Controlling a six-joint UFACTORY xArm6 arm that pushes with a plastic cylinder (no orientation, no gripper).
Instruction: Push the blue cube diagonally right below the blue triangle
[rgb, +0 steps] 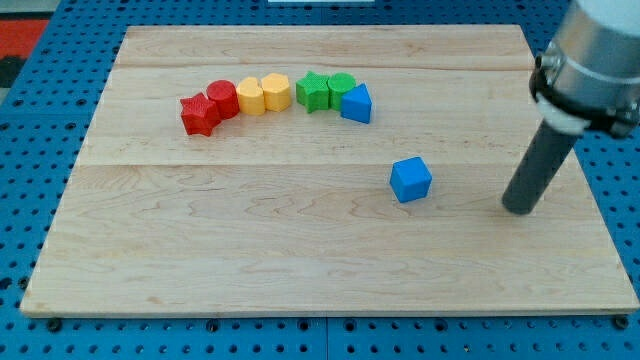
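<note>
We have no claw on this arm, so there is nothing to open or close. We only have a dark rod, and my tip (519, 208) rests on the wooden surface (300, 270) near the view's right edge.

From my tip, the blue cube (411, 180) lies toward the view's left and a little toward the top. They are near each other but not touching. Bare wood shows between them.

Farther on, up and to the left of the blue cube, sits the blue triangle (357, 104). It is the right end of a curved row of blocks. Next to it are two green blocks (325, 91), then two yellow blocks (264, 95), then two red blocks (209, 107) at the left end.

The blue cube is already down and to the right of the blue triangle, but there is a gap. We think it needs a push up and to the left. My tip is on the cube's right side, so we think a push from there could work.
</note>
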